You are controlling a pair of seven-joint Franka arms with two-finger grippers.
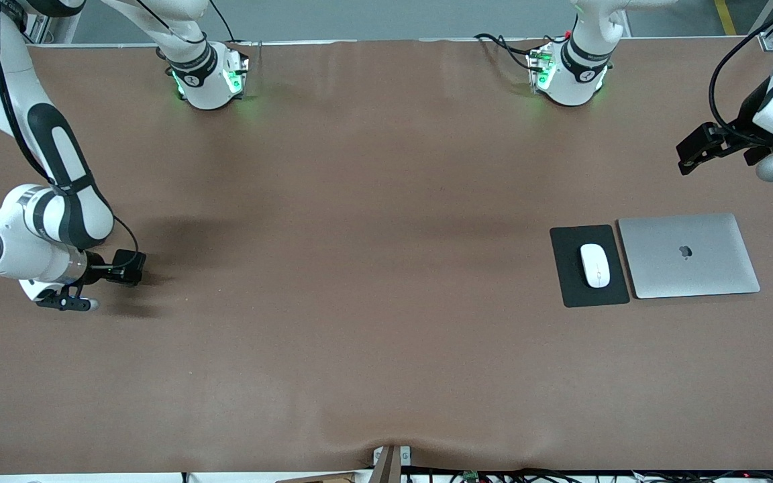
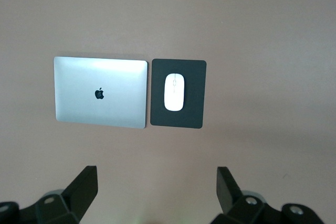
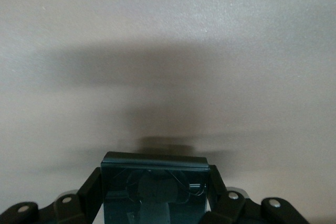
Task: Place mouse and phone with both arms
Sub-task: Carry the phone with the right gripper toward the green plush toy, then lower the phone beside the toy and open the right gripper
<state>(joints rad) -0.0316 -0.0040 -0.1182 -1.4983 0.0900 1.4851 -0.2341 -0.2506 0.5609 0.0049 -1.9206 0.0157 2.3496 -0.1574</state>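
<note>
The white mouse (image 1: 595, 265) lies on a black mouse pad (image 1: 569, 275) toward the left arm's end of the table. It also shows in the left wrist view (image 2: 174, 92). My left gripper (image 1: 695, 151) is open and empty, high over the table's edge at that end; in its own view (image 2: 157, 174) the fingers stand wide apart. My right gripper (image 1: 66, 303) is low over the table at the right arm's end. In its own view (image 3: 155, 174) it is shut on the glossy black phone (image 3: 155, 190), which it grips by its two long edges.
A closed silver laptop (image 1: 688, 255) lies right beside the mouse pad, on the side toward the left arm's end. It also shows in the left wrist view (image 2: 100, 92). Brown table cover (image 1: 359, 268) spreads between the two arms.
</note>
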